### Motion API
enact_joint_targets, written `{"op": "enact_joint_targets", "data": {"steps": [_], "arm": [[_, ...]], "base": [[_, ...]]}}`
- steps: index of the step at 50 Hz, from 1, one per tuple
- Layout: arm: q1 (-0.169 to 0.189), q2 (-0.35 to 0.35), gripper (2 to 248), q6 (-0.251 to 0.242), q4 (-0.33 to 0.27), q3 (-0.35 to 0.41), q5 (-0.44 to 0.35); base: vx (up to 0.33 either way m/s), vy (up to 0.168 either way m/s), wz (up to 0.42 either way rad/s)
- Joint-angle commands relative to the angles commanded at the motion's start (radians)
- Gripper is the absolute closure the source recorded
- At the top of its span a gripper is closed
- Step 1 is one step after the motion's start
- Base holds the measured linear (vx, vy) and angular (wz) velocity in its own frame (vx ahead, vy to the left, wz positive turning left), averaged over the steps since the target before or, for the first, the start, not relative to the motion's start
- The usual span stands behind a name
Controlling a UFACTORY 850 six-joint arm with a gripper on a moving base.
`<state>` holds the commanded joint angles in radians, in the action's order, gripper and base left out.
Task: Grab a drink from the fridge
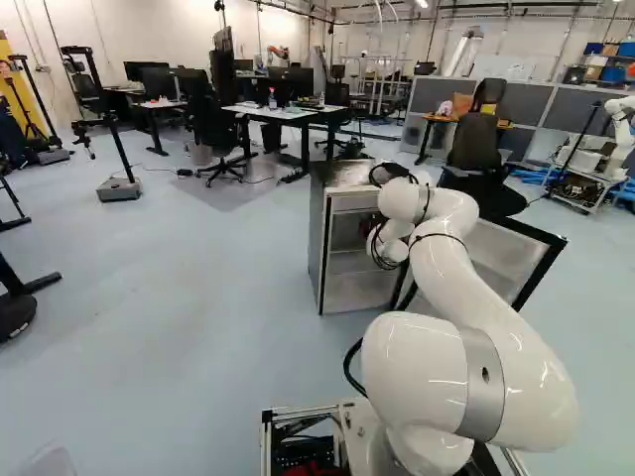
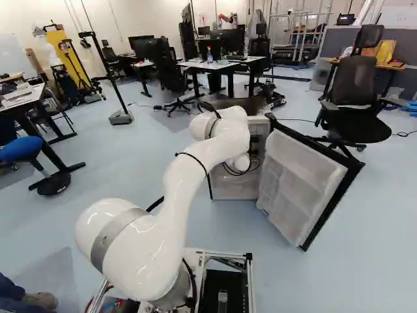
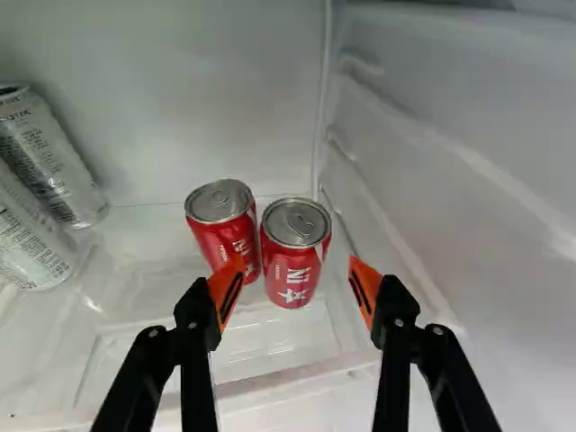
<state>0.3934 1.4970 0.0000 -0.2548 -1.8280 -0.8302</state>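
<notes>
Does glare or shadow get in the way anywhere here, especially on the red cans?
Wrist view: pale sheen along the fridge's side wall, small highlights on the lids, but both red cans are easy to make out; left base view: bright streaks on the white arm, soft shading on the floor; right base view: milder highlights on the arm.

Two red drink cans, one (image 3: 220,236) just beside the other (image 3: 290,263), stand upright, silver lids closed, near a back corner of a pale shelf (image 3: 261,349) inside the open fridge (image 1: 317,233). Well apart to the left are two silver-white cans, one (image 3: 49,162) beside the other (image 3: 29,236), their tilt unclear. The fridge's door (image 2: 296,176) hangs wide open, its white inner side showing.
</notes>
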Motion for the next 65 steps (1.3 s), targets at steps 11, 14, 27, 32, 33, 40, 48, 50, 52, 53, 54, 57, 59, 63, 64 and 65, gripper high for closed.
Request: {"op": "enact_joint_targets", "data": {"steps": [11, 14, 27, 32, 33, 40, 48, 50, 52, 53, 54, 57, 59, 63, 64, 65], "arm": [[-0.004, 0.024, 77, 0.0, 0.0, -0.041, 0.01], [-0.005, 0.031, 77, 0.0, 0.0, -0.053, 0.011], [-0.01, 0.059, 77, 0.0, 0.0, -0.101, 0.011], [-0.01, 0.061, 77, 0.0, 0.0, -0.104, 0.011], [-0.01, 0.061, 77, 0.0, 0.0, -0.104, 0.011], [-0.01, 0.061, 77, 0.0, 0.0, -0.104, 0.011], [-0.01, 0.061, 77, 0.0, 0.0, -0.104, 0.011], [-0.01, 0.061, 107, 0.0, 0.0, -0.104, 0.011], [-0.01, 0.061, 107, 0.0, 0.0, -0.104, 0.011], [-0.01, 0.061, 107, 0.0, 0.0, -0.104, 0.011], [-0.01, 0.061, 144, 0.0, 0.0, -0.104, 0.011], [-0.01, 0.061, 144, 0.0, 0.0, -0.104, 0.011], [-0.01, 0.061, 144, 0.0, 0.0, -0.104, 0.011], [-0.01, 0.061, 154, 0.0, 0.0, -0.104, 0.011], [-0.01, 0.061, 154, 0.0, 0.0, -0.104, 0.011], [-0.01, 0.061, 154, 0.0, 0.0, -0.104, 0.011]], "base": [[0.0, 0.0, 0.0], [0.0, 0.0, 0.0], [0.0, 0.0, 0.0], [0.0, 0.0, 0.0], [0.0, 0.0, 0.0], [0.0, 0.0, 0.0], [0.0, 0.0, 0.0], [0.0, 0.0, 0.0], [0.0, 0.0, 0.0], [0.0, 0.0, 0.0], [0.0, 0.0, 0.0], [0.0, 0.0, 0.0], [0.0, 0.0, 0.0], [0.0, 0.0, 0.0], [0.0, 0.0, 0.0], [0.0, 0.0, 0.0]]}}
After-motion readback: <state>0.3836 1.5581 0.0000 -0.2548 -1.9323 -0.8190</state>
